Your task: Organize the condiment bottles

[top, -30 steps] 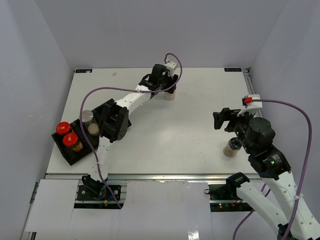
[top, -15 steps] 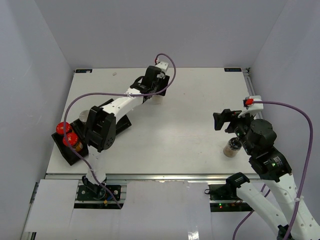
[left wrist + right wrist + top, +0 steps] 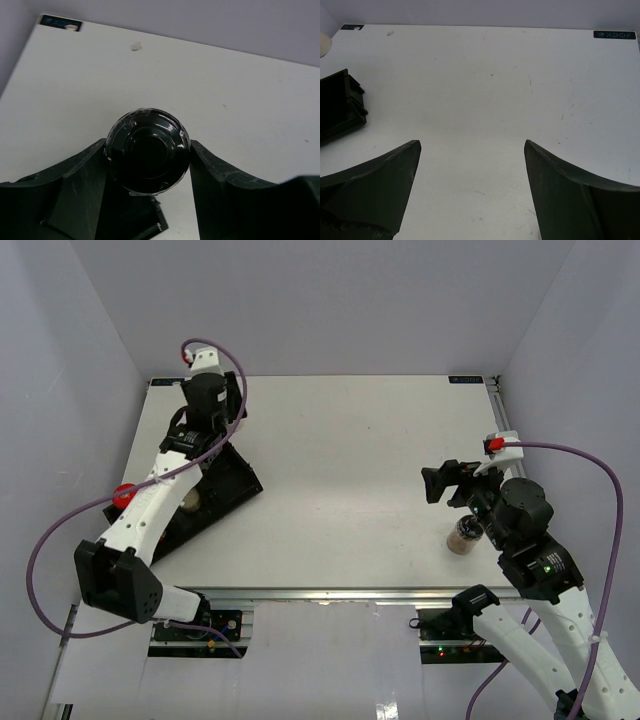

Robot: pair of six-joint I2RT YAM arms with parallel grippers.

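Observation:
My left gripper [image 3: 148, 165] is shut on a black-capped jar [image 3: 147, 150], seen cap-on between the fingers. In the top view the left gripper [image 3: 203, 437] hangs over the far end of the black tray [image 3: 232, 480], and the held jar is hidden under it. A pale jar [image 3: 188, 500] and a red cap [image 3: 122, 495] show in the tray, partly hidden by the arm. Another jar with tan contents [image 3: 463, 535] stands on the table beside the right arm. My right gripper [image 3: 440, 483] is open and empty above the table, as the right wrist view [image 3: 470, 150] shows.
The tray's corner shows below the held jar [image 3: 147, 220] and at the left edge of the right wrist view [image 3: 337, 107]. White walls close in the table on the left, back and right.
My left arm has swung from the far middle of the table to the left, carrying the black-capped jar over the tray's far end. The right arm has barely moved.

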